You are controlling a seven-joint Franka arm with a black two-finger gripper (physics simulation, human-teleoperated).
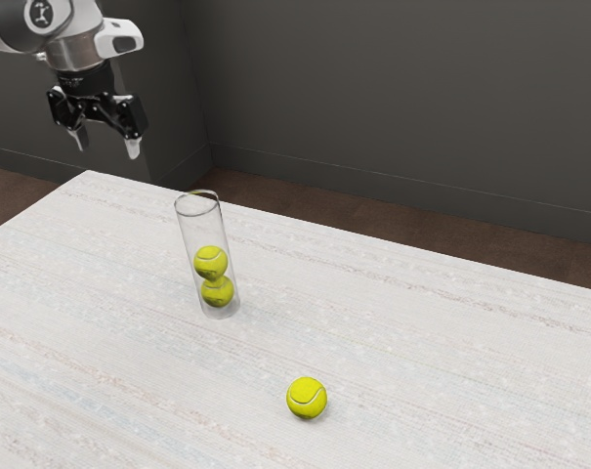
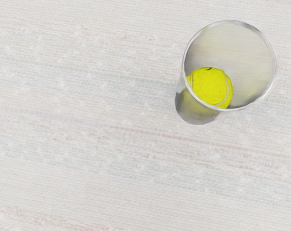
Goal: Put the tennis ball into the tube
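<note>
The pincer point(image 1: 106, 146) hangs spread and empty, far left in the exterior view; the loose tennis ball point(image 1: 307, 399) lies near, right of the upright tube point(image 1: 199, 230) (two balls point(image 1: 211, 262) inside). An off-centre pinch could roll it away; a low carry could topple the tube. The tabletop point(image 1: 422, 352) is pale, streaked; the wall point(image 1: 393, 98) grey, the floor point(image 1: 373, 211) brown.
</note>
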